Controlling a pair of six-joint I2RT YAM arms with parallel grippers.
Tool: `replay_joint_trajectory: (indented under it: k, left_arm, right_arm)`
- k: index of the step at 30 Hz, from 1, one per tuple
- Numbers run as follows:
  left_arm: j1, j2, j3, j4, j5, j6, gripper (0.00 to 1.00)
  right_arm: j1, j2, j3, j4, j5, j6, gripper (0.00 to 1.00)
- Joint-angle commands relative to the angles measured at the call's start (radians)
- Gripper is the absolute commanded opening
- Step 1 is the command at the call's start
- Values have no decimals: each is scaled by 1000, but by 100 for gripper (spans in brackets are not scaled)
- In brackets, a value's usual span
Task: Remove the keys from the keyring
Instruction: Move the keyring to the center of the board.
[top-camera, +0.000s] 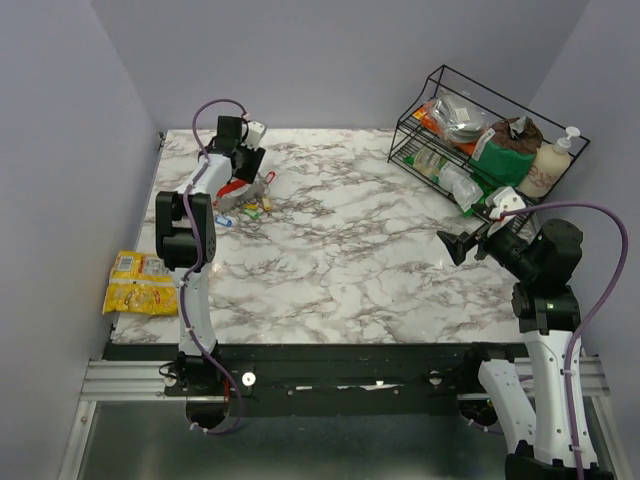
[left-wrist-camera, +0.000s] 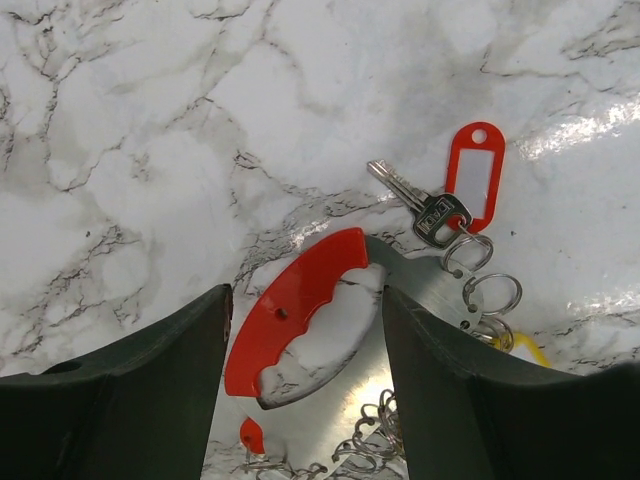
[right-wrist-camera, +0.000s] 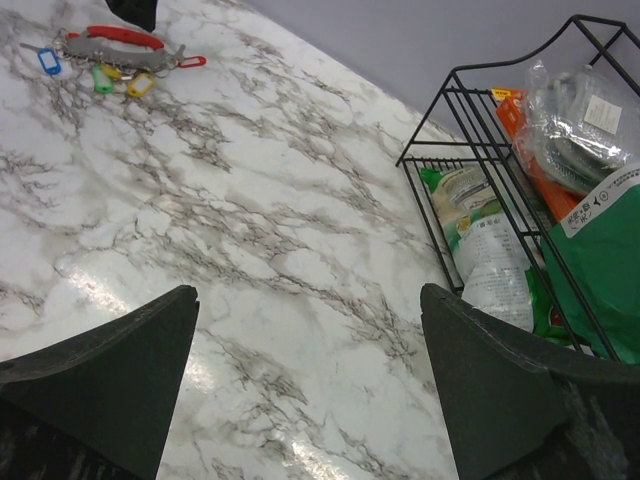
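Note:
The keyring (left-wrist-camera: 295, 305) lies flat on the marble table at the far left. It has a curved red grip and a grey metal strip (left-wrist-camera: 430, 285) with small rings. A red-tagged key (left-wrist-camera: 472, 180) lies beside it. My left gripper (left-wrist-camera: 305, 400) is open just above it, with the red grip between the fingers (left-wrist-camera: 130, 400). In the top view the left gripper (top-camera: 245, 165) hangs over the keyring (top-camera: 232, 188), with coloured keys (top-camera: 245, 210) beside it. The right wrist view shows the keyring (right-wrist-camera: 120, 40) far off, with blue (right-wrist-camera: 48, 62), green (right-wrist-camera: 102, 80) and yellow (right-wrist-camera: 140, 85) tags. My right gripper (top-camera: 458, 245) is open, empty and far to the right.
A black wire basket (top-camera: 480, 130) full of packets stands at the back right, close to my right gripper, with a soap bottle (top-camera: 555, 160) at its end. A yellow snack packet (top-camera: 138, 283) lies at the table's left edge.

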Motion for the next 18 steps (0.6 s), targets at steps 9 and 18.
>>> replay_joint_trajectory:
  k: [9, 18]
  left_arm:
    - [19, 91, 77, -130, -58, 104, 69]
    - [20, 171, 164, -250, -83, 160, 69]
  right_arm:
    - [8, 12, -13, 6, -12, -8, 100]
    - [6, 10, -10, 6, -6, 0, 100]
